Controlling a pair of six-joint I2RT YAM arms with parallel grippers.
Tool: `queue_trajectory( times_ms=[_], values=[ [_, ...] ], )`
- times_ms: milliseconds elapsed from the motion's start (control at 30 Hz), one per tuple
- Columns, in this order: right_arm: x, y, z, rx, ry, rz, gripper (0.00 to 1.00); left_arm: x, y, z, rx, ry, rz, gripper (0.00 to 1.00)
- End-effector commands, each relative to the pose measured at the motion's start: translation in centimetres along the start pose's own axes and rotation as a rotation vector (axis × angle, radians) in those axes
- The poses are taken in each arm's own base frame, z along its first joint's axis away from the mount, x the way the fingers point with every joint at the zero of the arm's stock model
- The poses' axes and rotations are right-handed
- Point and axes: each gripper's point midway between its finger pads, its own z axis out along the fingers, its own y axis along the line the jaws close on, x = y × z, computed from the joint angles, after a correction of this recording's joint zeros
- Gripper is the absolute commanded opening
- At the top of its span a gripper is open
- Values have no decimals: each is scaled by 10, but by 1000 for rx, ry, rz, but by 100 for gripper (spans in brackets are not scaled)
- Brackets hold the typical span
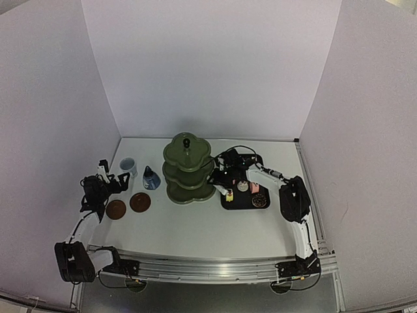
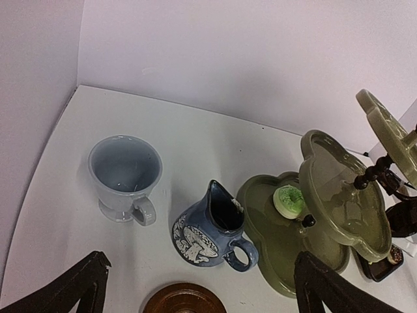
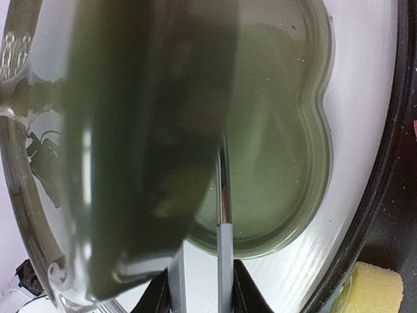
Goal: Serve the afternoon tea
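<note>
- Top view: the stand [image 1: 187, 171] sits mid-table. Cakes [image 1: 243, 186] lie on the tray [image 1: 240, 203] to its right. The cup [image 1: 128, 165] and jug [image 1: 151, 177] stand beyond the coasters [image 1: 139, 202], not on them.
- Left wrist: the left hand [image 2: 202, 287] is spread wide and empty. One green cake [image 2: 288, 201] lies on the stand's lowest tier.
- Right wrist: the right hand [image 3: 203, 293] clamps the tongs [image 3: 223, 215] over that tier. Most of the serving looks undone.

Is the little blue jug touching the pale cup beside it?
Apart. The left wrist view shows a strip of bare table between the cup and the jug.
</note>
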Motion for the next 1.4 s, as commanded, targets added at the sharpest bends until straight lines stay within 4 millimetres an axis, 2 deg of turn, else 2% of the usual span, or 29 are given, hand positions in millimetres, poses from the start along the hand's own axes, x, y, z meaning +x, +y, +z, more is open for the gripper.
queue_trajectory(
  times_ms=[0, 233, 400, 500, 767, 933, 1100, 1233, 1367],
  values=[
    [-11, 8, -18, 15, -80, 0, 24, -10, -2, -2, 0, -33, 22, 100],
    [-14, 4, -53, 100, -161, 12, 24, -11, -4, -2, 4, -37, 26, 100],
    [-14, 12, -79, 114, -197, -1, 24, -12, -4, -2, 9, -38, 24, 100],
    [-10, 9, -92, 152, -200, 5, 24, -13, -5, -2, 13, -41, 23, 100],
    [12, -19, -130, 329, -176, 47, 24, -17, -8, -4, 20, -50, 26, 100],
    [24, -37, -166, 416, -188, 83, 25, -18, -10, -6, 29, -54, 30, 100],
    [47, -46, -203, 481, -155, 97, 26, -23, -16, -8, 52, -63, 37, 100],
    [79, -61, -234, 573, -99, 122, 27, -25, -18, -10, 62, -75, 41, 100],
    [110, -75, -250, 605, -50, 171, 30, -26, -21, -12, 75, -87, 40, 100]
  ],
)
